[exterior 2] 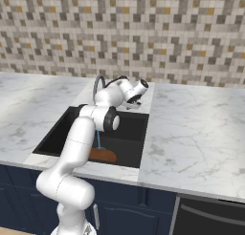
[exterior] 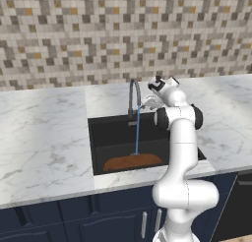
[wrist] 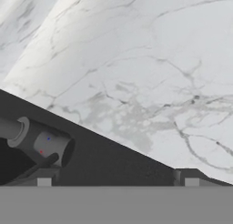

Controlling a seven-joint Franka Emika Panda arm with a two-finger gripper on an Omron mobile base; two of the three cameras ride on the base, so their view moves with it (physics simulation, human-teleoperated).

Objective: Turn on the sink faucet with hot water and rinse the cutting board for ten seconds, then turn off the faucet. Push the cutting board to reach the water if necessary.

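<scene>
The dark gooseneck sink faucet stands behind the black sink. A thin blue stream of water falls from the spout to just behind the orange-brown cutting board, which lies at the basin's front. My gripper hovers just right of the faucet over the sink's back edge, open. In the hand view the grey faucet handle, marked with a red and a blue dot, sits just above the left fingertip. Nothing is between the fingers.
White marble counter runs on both sides of the sink. A mosaic tile wall rises close behind the faucet. Dark blue cabinet fronts lie below the counter edge.
</scene>
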